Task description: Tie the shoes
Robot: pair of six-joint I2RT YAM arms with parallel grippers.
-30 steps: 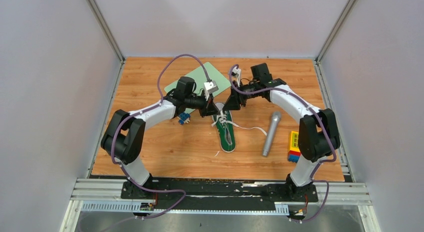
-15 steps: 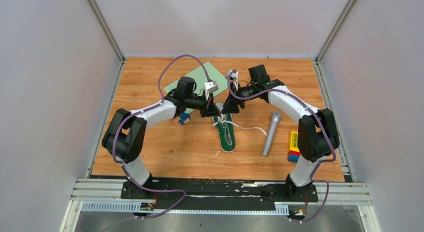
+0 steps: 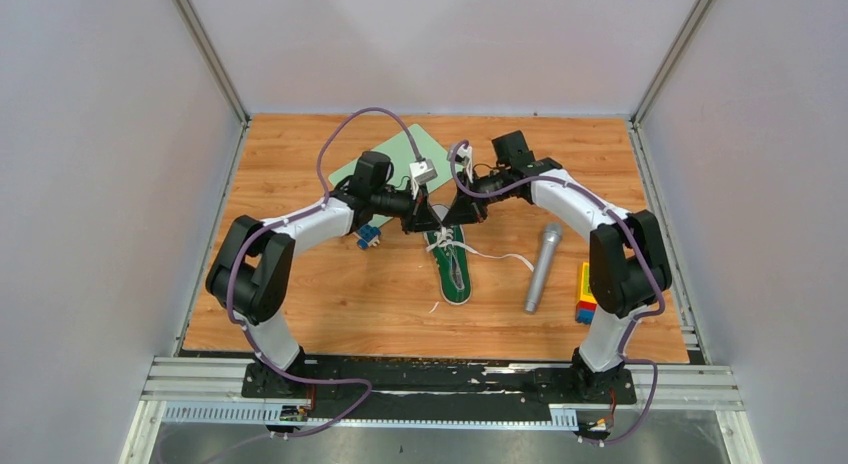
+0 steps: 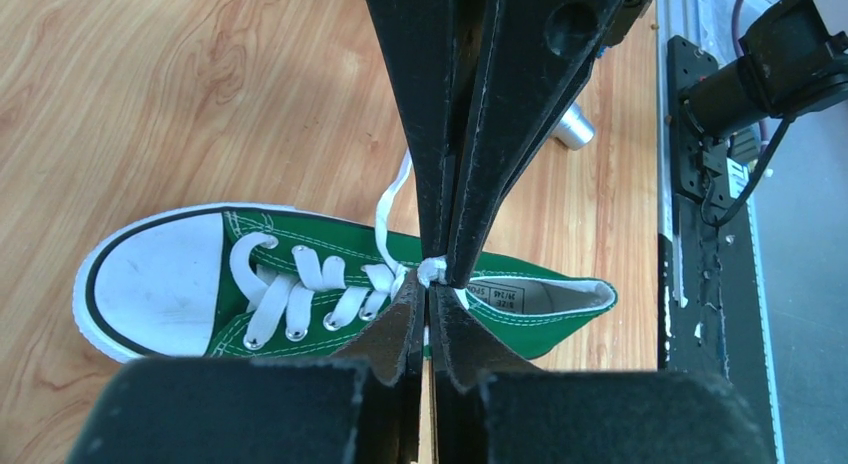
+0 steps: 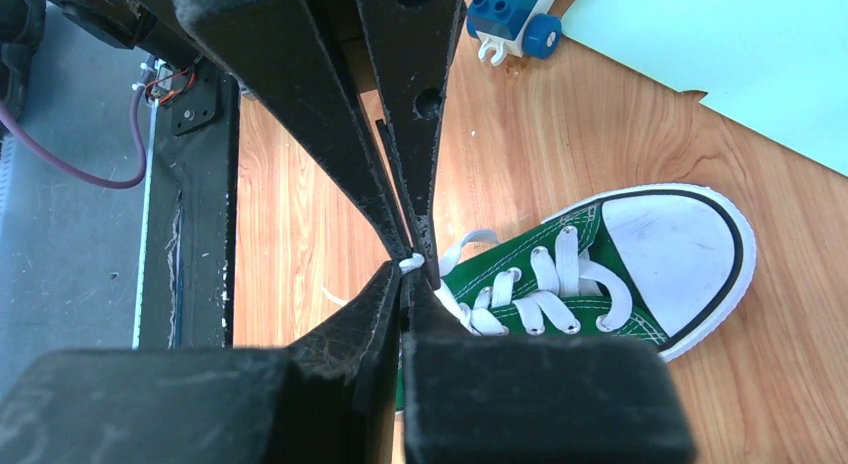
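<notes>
The green sneaker (image 3: 456, 271) with white toe cap and white laces lies mid-table, heel toward me. It also shows in the left wrist view (image 4: 330, 284) and the right wrist view (image 5: 600, 264). My left gripper (image 3: 431, 221) and right gripper (image 3: 453, 216) meet tip to tip just above the shoe's tongue. Both are shut, and a small bunch of white lace (image 4: 432, 272) is pinched where the tips meet; it also shows in the right wrist view (image 5: 410, 262). One loose lace end (image 3: 508, 256) trails right across the table.
A grey microphone (image 3: 540, 267) lies right of the shoe. A stack of coloured bricks (image 3: 588, 292) stands near the right edge. A blue brick (image 3: 368, 236) lies in front of the left arm and a pale green mat (image 3: 400, 162) behind it. Walls close three sides.
My right gripper has closed, and the two sets of fingertips now meet over the shoe. The left arm has barely moved.
</notes>
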